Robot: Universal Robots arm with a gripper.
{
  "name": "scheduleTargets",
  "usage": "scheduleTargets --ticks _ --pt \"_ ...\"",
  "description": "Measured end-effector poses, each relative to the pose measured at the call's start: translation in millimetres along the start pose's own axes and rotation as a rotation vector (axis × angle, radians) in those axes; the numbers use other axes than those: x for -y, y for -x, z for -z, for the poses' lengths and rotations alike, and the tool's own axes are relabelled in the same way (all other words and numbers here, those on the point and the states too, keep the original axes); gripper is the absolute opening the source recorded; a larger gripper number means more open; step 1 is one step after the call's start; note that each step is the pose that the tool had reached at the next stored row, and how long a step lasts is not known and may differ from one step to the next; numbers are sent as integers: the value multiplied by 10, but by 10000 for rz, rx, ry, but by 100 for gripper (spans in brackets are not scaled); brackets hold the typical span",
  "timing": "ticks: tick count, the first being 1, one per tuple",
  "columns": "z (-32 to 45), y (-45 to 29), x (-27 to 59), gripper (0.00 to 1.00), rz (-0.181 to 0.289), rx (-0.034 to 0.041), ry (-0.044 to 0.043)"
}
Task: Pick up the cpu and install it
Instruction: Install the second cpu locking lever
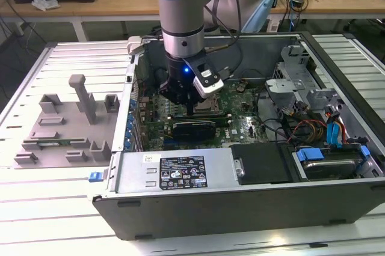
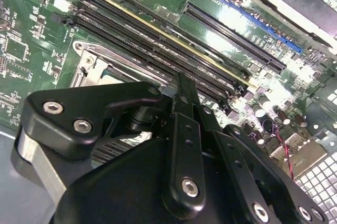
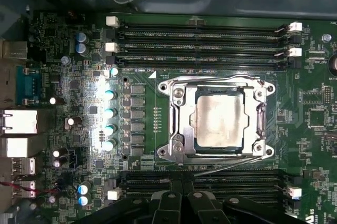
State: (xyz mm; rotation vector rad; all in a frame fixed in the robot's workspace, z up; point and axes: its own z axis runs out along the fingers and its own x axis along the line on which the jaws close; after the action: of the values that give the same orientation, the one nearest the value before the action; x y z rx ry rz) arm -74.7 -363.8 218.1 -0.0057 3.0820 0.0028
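The end effector (image 1: 191, 107) hangs low inside the open computer case (image 1: 252, 202), just above the motherboard (image 3: 68, 56); it is clenched shut on nothing. In the first wrist view the cpu (image 3: 219, 120) lies flat inside the metal-framed socket (image 3: 176, 124), its silvery top facing up. Long black memory slots (image 3: 200, 37) run on both sides of the socket. In the exterior view a long black expansion card (image 1: 194, 128) sits just beside the socket, and a grey fixture tray (image 1: 57, 139) rests on the tabletop (image 1: 54, 214), well apart from it, outside the case.
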Motion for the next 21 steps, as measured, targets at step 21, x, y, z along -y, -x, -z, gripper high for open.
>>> scheduleTargets --ticks 21 --pt "-60 -32 182 11 -106 43 1597"
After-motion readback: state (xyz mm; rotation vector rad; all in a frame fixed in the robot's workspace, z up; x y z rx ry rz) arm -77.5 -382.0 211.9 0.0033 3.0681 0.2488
